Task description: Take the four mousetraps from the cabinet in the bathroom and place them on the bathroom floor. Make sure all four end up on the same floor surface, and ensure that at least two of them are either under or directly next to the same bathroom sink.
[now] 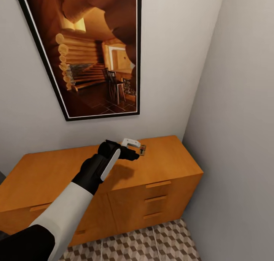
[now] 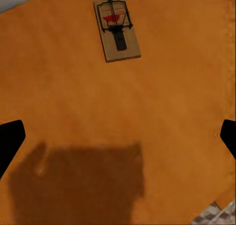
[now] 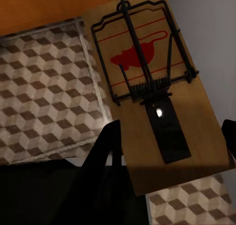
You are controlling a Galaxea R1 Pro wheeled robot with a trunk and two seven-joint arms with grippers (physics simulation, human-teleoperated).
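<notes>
Your right tool (image 3: 169, 136) grips a mousetrap (image 3: 147, 82) above the bathroom floor (image 3: 44, 82); your left tool (image 2: 118, 136), open, hovers over another trap (image 2: 117, 30) upper-centre on the cabinet (image 1: 167, 154).

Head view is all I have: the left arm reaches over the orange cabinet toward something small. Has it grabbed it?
Observer: No. The left gripper is open; the mousetrap lies flat on the cabinet, beyond the fingers and untouched.
Operator: And the right arm?
Observer: The right gripper is holding a second mousetrap.
Operator: Over what?
Observer: Above the tiled floor.
</notes>
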